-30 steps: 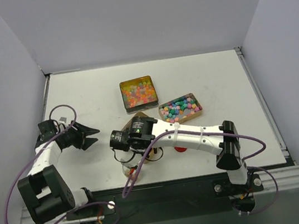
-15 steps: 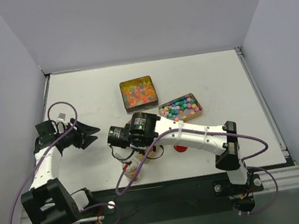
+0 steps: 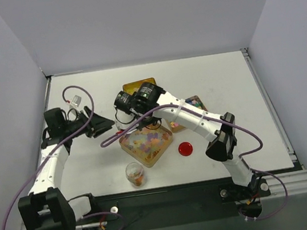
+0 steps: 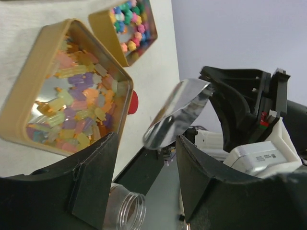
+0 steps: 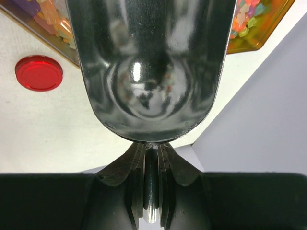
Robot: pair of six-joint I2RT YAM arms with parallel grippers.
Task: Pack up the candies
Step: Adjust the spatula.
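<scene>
Right arm: has swung from the near table to the far side, uncovering a tin (image 3: 134, 155); the left arm has reached inward.
Right pincer (image 5: 151, 163): clamped on the stem of a metal scoop (image 5: 148, 72), which looks empty.
Left pincer (image 3: 101, 121): spread wide, holding nothing, just beside the scoop.
Candies (image 4: 76, 91): pastel pieces fill the uncovered tin; brighter ones fill a second tin (image 4: 108, 40); a few sit in the jar (image 4: 127, 211).
Step, as judged: bring the scoop and the open left pincer together, so that the left can take hold of it.
Room: bare table lies left of the jar; tin rims and the red lid (image 3: 185, 148) crowd its right.
</scene>
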